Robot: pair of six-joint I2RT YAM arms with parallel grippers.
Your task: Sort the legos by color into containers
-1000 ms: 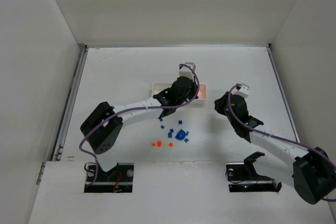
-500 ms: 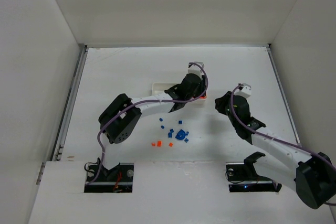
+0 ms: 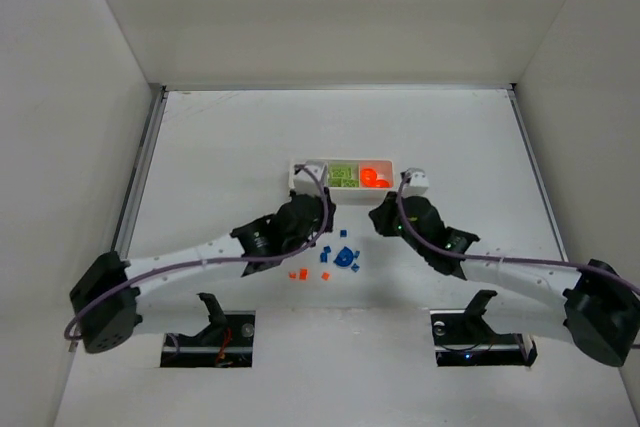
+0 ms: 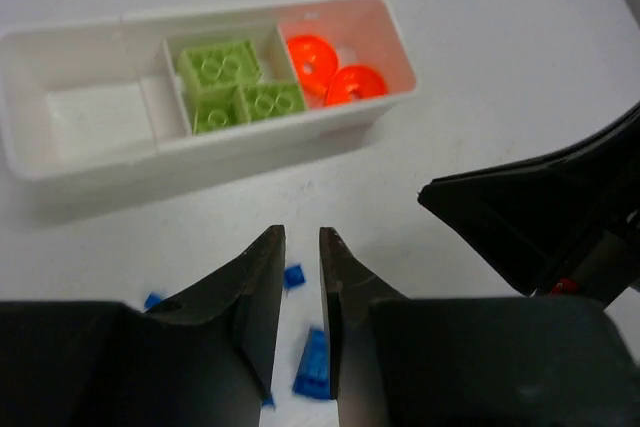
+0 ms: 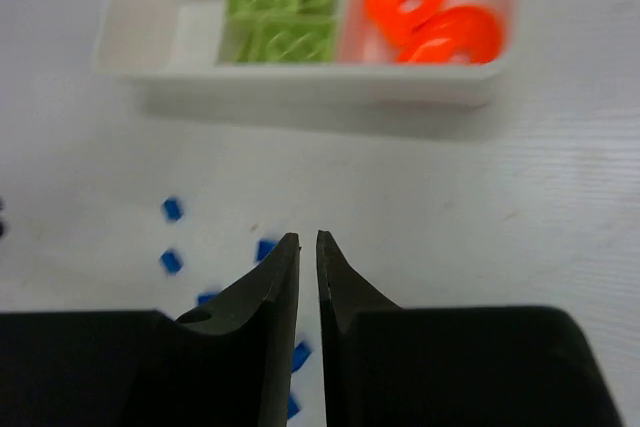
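The tray (image 4: 60,162) is partly filled. Green legos (image 4: 235,87) sit in its middle compartment and orange rounds (image 4: 330,67) in the right one, while the left compartment (image 4: 95,117) holds nothing. The blue pieces (image 3: 340,255) lie scattered on the counter (image 3: 220,147) just on the near side of the tray, with a few orange bits (image 3: 298,273) a little nearer again.

The left fingers (image 4: 262,267) hang over the blue scatter on the near side of the tray, with a narrow gap and nothing between them. The right fingers (image 5: 282,267) hover beside them, facing the tray, almost together and also holding nothing.

The step in hand looks like picking an orange piece for the right compartment. The fingers would need to spread, drop over one small piece and pinch it cleanly. With both arms crowded near the tray, only one should go in at a time.
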